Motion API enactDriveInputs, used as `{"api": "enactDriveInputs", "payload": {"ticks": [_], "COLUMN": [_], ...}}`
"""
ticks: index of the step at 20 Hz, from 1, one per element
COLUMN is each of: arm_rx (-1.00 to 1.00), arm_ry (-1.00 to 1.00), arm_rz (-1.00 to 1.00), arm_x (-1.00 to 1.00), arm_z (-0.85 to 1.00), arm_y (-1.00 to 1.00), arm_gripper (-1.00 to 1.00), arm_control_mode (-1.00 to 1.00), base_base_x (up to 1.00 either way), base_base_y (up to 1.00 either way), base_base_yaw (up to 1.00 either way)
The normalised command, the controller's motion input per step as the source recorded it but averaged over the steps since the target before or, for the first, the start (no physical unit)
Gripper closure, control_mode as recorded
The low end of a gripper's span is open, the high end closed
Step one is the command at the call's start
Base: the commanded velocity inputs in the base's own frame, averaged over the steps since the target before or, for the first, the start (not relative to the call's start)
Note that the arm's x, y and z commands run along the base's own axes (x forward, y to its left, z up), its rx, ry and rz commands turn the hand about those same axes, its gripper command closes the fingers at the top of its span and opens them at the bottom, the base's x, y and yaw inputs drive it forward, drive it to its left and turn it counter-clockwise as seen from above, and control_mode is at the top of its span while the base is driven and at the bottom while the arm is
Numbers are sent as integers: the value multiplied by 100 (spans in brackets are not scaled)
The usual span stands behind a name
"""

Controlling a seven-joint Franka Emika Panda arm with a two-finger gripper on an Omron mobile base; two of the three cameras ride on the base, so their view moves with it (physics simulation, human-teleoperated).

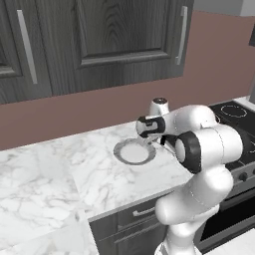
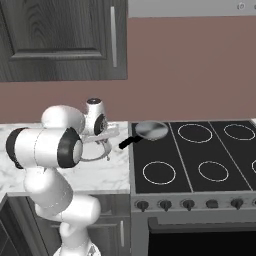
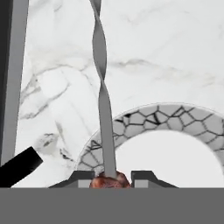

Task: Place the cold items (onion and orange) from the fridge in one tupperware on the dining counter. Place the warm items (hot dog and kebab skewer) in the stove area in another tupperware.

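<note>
My gripper [image 3: 112, 177] is shut on the kebab skewer [image 3: 101, 87]. Its twisted metal rod runs up the hand view, and a piece of reddish meat [image 3: 109, 180] sits between the fingertips. Beneath it lies a round plate [image 3: 175, 116] with a mosaic rim and a white centre. In the left base view the gripper [image 1: 151, 141] hangs over the plate [image 1: 119, 152] on the marble counter. From the right base view the gripper [image 2: 104, 142] holds the skewer [image 2: 107, 134] just left of the stove. The onion, orange, hot dog and tupperware are out of view.
A black stove [image 2: 200, 155] with ring burners adjoins the counter [image 1: 50, 169]. A small pan [image 2: 152, 130] sits on its back-left burner, its black handle [image 3: 17, 168] pointing toward the plate. Dark wall cabinets [image 1: 99, 40] hang above.
</note>
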Motion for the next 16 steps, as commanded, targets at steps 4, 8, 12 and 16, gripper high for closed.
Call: {"api": "enactDriveInputs", "payload": {"ticks": [4, 8, 12, 16], "arm_rx": [10, 0, -6, -4], "arm_ry": [-9, -2, -1, -24], "arm_rz": [-30, -30, -16, 0], "arm_x": [-100, -100, -100, -100], "arm_z": [35, 35, 82, 81], "arm_y": [-57, -10, 2, 0], "arm_gripper": [100, 100, 100, 100], "arm_control_mode": [-100, -100, -100, -100], "base_base_x": [0, 0, 0, 0], "base_base_y": [0, 0, 0, 0], "base_base_yaw": [0, 0, 0, 0]}}
